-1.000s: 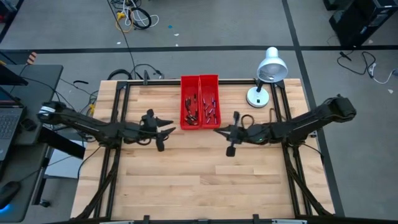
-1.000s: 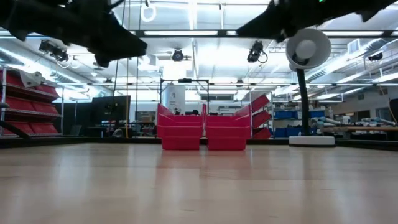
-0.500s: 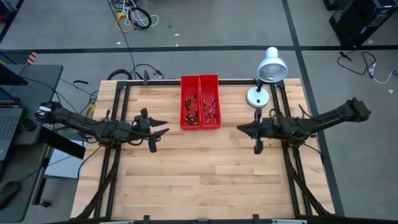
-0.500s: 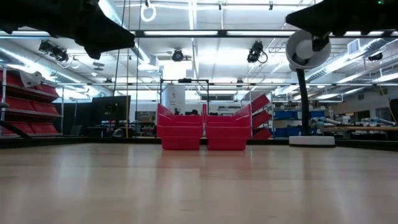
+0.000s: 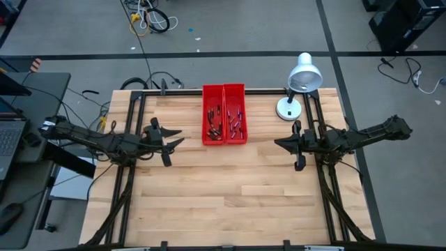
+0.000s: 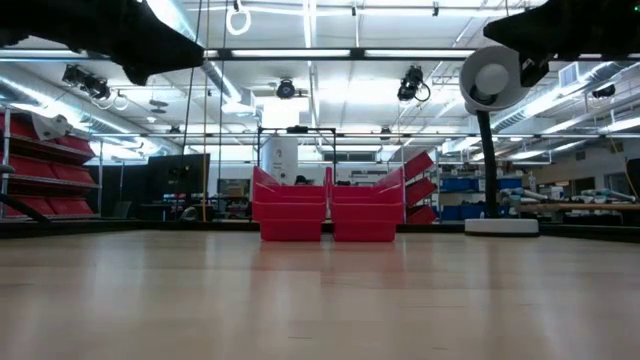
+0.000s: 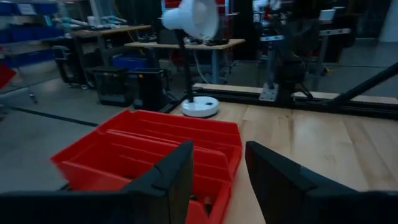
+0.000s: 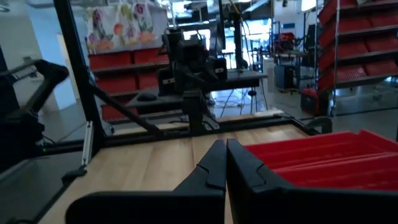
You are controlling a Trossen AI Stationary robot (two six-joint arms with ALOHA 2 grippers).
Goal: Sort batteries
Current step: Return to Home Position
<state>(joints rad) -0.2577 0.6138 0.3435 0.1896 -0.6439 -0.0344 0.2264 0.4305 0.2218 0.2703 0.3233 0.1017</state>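
Observation:
Two red bins (image 5: pixel 224 123) stand side by side at the table's far middle; the low view shows the bins (image 6: pixel 325 210) too. Several small dark and silvery batteries (image 5: pixel 214 123) lie in the left bin, and more batteries (image 5: pixel 236 121) in the right one. My left gripper (image 5: pixel 178 137) hovers left of the bins, pointing level toward them. In the left wrist view the left gripper (image 7: pixel 217 180) is open with nothing between its fingers. My right gripper (image 5: pixel 277 144) hovers right of the bins. In its wrist view the right gripper (image 8: pixel 225 163) is shut and holds nothing.
A white desk lamp (image 5: pixel 298 85) stands at the table's far right corner, close behind my right arm. Black frame rails (image 5: pixel 132 125) run along the table's left and right sides. Bare wood (image 5: pixel 230 188) lies in front of the bins.
My right gripper has drawn back from the bins toward the table's right edge, rolling somewhat, and has stayed shut. My left gripper has drawn back a shorter way toward the left edge, its fingers equally far apart. The bins and batteries have not moved.

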